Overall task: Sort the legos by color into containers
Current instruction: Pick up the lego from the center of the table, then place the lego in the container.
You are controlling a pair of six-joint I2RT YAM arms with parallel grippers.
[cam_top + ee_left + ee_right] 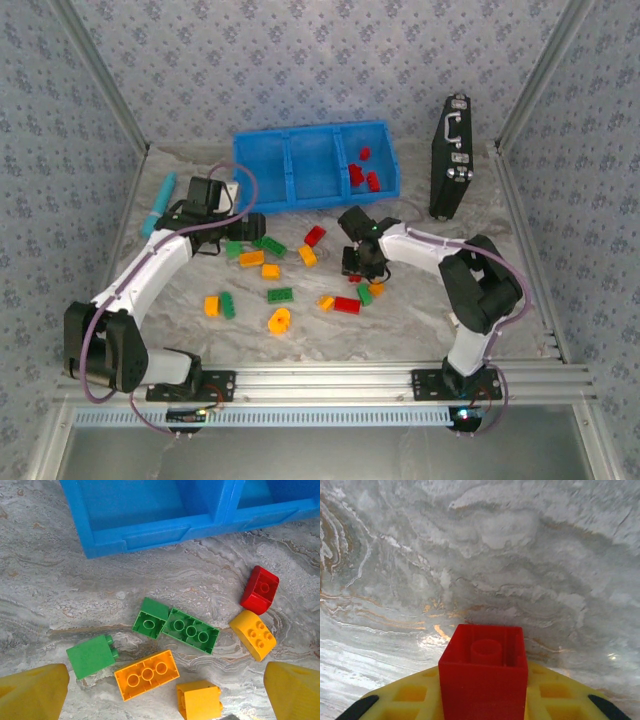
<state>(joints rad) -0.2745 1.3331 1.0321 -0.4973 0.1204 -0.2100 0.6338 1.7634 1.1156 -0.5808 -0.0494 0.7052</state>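
Observation:
The blue three-compartment tray (288,165) stands at the back, with red legos (362,172) in its right compartment. Loose legos lie mid-table, among them a green one (280,294), a red one (347,305) and an orange one (280,320). My left gripper (255,225) hangs open over a cluster near the tray (135,537). In the left wrist view its yellow fingers (35,692) flank green bricks (191,630), an orange brick (146,674) and a red one (260,589). My right gripper (355,265) is shut on a red lego (485,675), hollow side facing sideways, just above the table.
A black case with metal latches (452,155) stands upright at the back right. A teal cylinder (158,203) lies at the left edge. Patterned walls close in the table on three sides, and an aluminium rail (330,380) runs along the near edge.

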